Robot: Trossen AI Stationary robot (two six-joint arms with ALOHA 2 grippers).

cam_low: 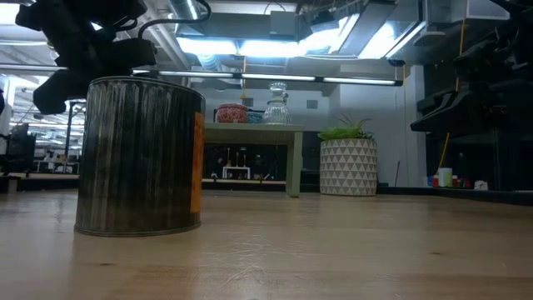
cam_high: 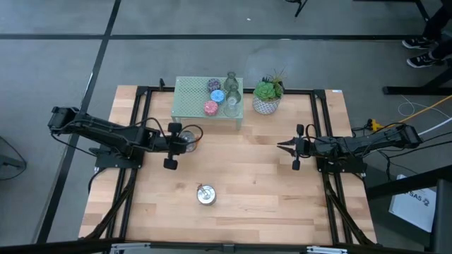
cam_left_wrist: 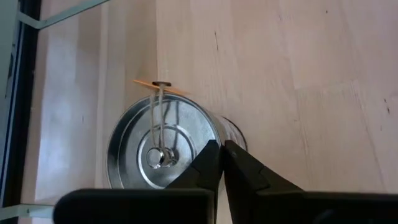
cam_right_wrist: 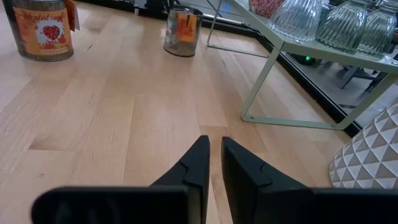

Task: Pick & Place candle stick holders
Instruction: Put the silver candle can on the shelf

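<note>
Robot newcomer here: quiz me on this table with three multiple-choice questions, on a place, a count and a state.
1. Where is the green plant in the white patterned pot relative to the mint-green mesh metal stand? A on it; B under it; C beside it.
2. How many shiny silver metal tins stand on the wooden table? A one; B two; C four.
3. The left gripper fingers are: A closed on a tin's rim; B wide open; C holding the plant.

C, the pot stands on the table; B, both show from above; A, the rim sits between them.
</note>
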